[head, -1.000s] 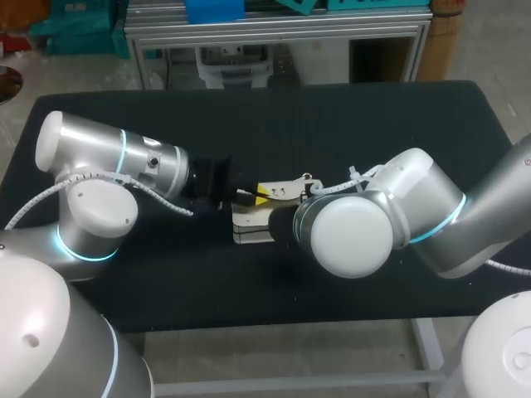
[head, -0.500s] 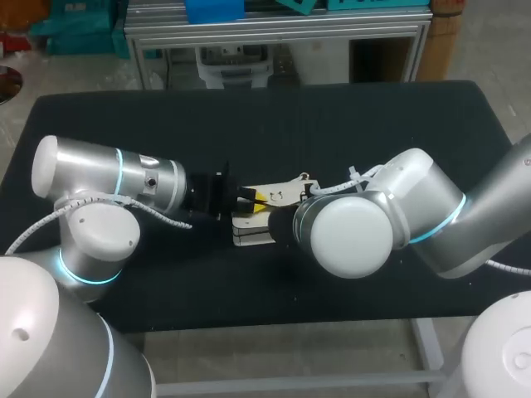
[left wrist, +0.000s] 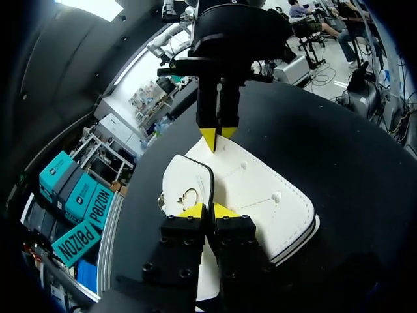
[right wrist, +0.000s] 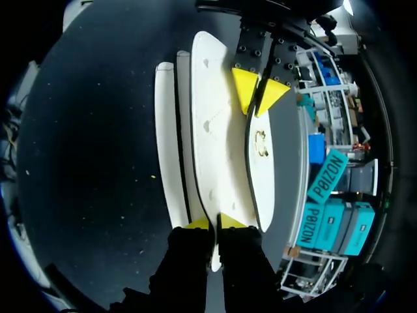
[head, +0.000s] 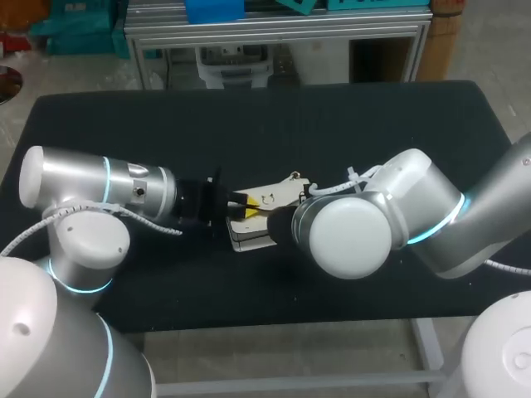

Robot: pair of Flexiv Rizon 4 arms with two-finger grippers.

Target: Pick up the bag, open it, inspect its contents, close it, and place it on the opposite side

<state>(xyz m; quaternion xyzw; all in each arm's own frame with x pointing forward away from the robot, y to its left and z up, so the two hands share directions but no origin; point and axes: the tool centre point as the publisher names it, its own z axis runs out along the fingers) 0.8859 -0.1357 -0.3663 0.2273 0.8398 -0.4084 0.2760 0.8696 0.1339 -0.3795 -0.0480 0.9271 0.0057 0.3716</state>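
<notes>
A white bag point(head: 264, 217) with a black-trimmed flap and a metal ring clasp point(left wrist: 189, 195) lies on the black table point(head: 332, 124) near its middle. My left gripper point(head: 241, 204) comes in from the left, its yellow tips pinched on the flap's trimmed edge point(left wrist: 207, 210). From the opposite end, my right gripper point(right wrist: 214, 223) is shut on the bag's point(right wrist: 215, 143) edge; the arm's wrist hides it in the head view. Each wrist view shows the other gripper at the bag's far end: the right gripper point(left wrist: 218, 135) and the left gripper point(right wrist: 259, 91).
The black table extends bare all round the bag, with wide room at the back. My right arm's bulky wrist point(head: 348, 234) sits just in front of and beside the bag.
My left arm has drawn back to the left, taking its gripper and the flap edge with it. The bag has shifted slightly left. The right arm has stayed put.
</notes>
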